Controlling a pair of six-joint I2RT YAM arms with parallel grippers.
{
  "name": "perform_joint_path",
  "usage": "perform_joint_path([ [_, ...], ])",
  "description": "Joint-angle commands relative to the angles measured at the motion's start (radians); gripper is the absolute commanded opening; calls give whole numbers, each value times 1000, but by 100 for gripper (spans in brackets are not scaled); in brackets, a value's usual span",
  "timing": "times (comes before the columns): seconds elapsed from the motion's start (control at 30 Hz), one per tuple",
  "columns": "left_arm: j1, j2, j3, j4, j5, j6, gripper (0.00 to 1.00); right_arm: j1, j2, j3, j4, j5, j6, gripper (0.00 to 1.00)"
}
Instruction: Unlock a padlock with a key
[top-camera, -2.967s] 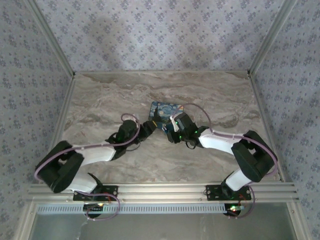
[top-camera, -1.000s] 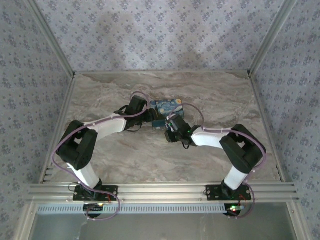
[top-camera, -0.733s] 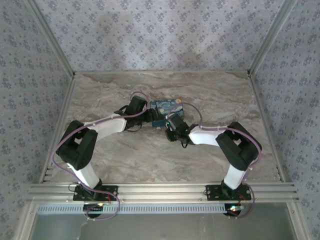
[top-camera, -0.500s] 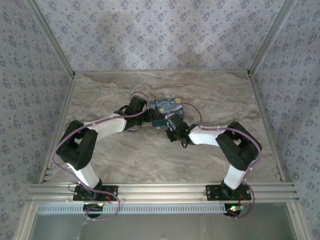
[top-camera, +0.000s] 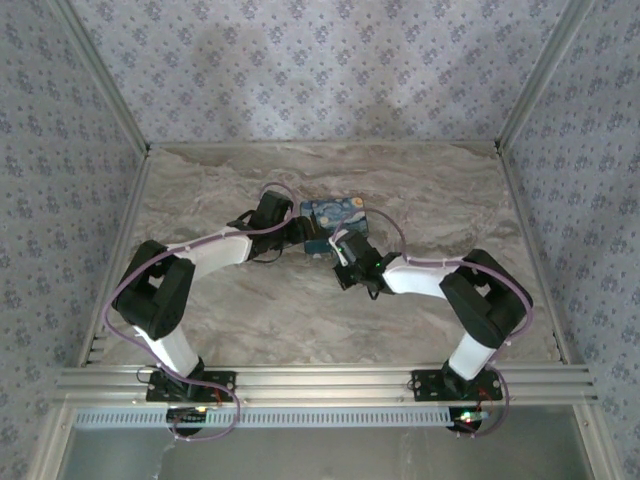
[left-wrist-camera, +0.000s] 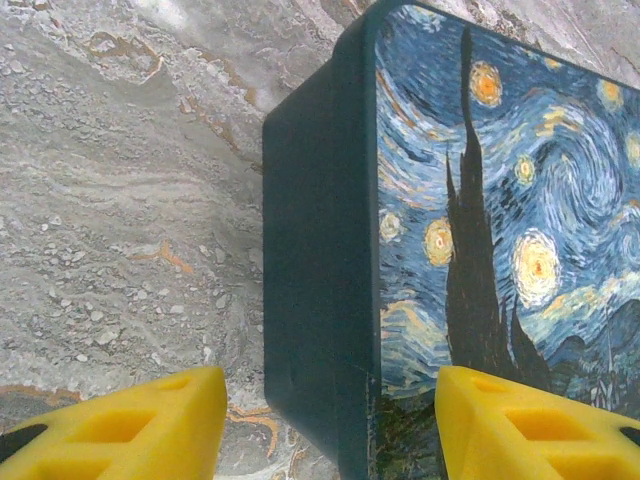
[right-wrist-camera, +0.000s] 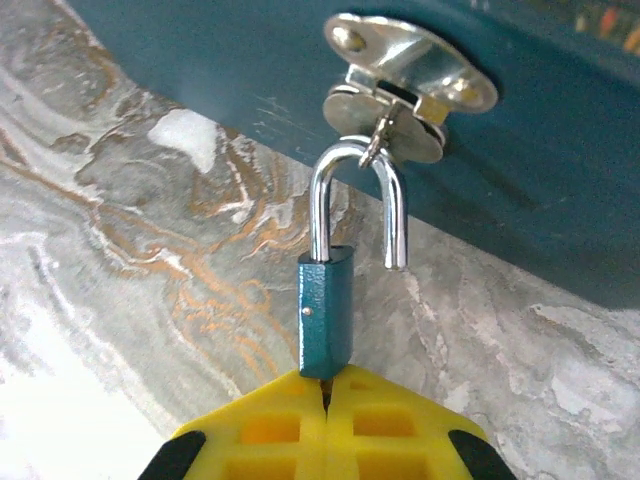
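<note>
**Padlock hangs open on the box hasp, right jaws shut at its base**

Padlock (right-wrist-camera: 325, 315), small and blue, sits straight ahead of the right gripper (right-wrist-camera: 325, 400), its lower end touching the tips. Those jaws are pressed fully together. Whether they pinch a key under the body cannot be told. Beyond the body, the shackle (right-wrist-camera: 320, 205) loops through the silver hasp (right-wrist-camera: 410, 75) on the dark box (right-wrist-camera: 200, 60). One shackle leg ends free in the air beside the body, so the lock looks sprung.

The left gripper (left-wrist-camera: 330, 400) stands open and holds nothing. The box's side wall lies between its jaws, one jaw over the table (left-wrist-camera: 120, 200), the other over the painted lid.

The unlocking step appears done or nearly so. The next move likely calls for drawing the shackle out of the hasp while the left jaws steady the box.
</note>
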Motion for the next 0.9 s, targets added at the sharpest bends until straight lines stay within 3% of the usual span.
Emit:
perform_joint_path([
  [0.0,12,17,-11,21,14,-5,57,10,-45,-18,-13,-58,-77,0],
  [0.13,24,8,-24,36,27,-9,57,19,-58,-23,-15,-91,-99,0],
  [0.5,32,-11,-38,50,60,-12,57,64,-57,-41,-22,-2,-191,0],
  [0.87,33,-15,-56,64,83,-32,57,68,-76,-45,9,1,-249,0],
])
